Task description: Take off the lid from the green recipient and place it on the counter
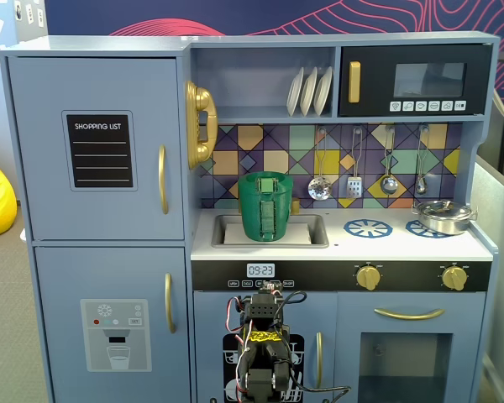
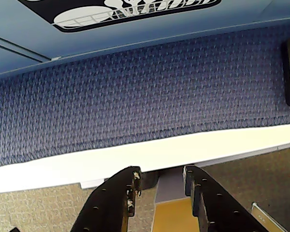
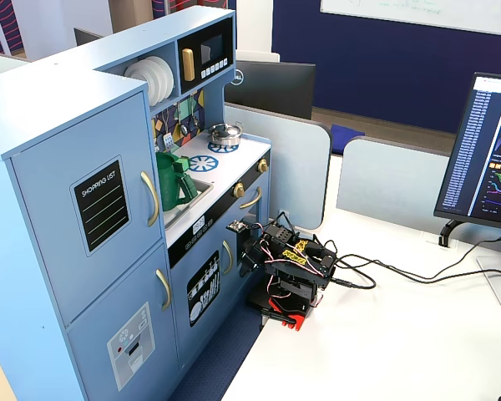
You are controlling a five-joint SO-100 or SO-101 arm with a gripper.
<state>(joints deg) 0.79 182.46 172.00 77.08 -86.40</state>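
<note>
Wrist view shows the gripper (image 2: pixel 160 176) low down, fingers parted and holding nothing, above blue carpet (image 2: pixel 135 96). Farther off, the green recipient (image 1: pixel 266 206) stands in the sink (image 1: pixel 316 238) on the counter (image 1: pixel 403 245), lid (image 1: pixel 266 176) on top.

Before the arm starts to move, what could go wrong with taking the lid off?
1. The green recipient stands in the sink; pulling the lid could tip it.
2. The hand, open and empty, is folded low, below the counter, so rising may hit its front edge.
3. The steel pot limits free space on the counter.
</note>
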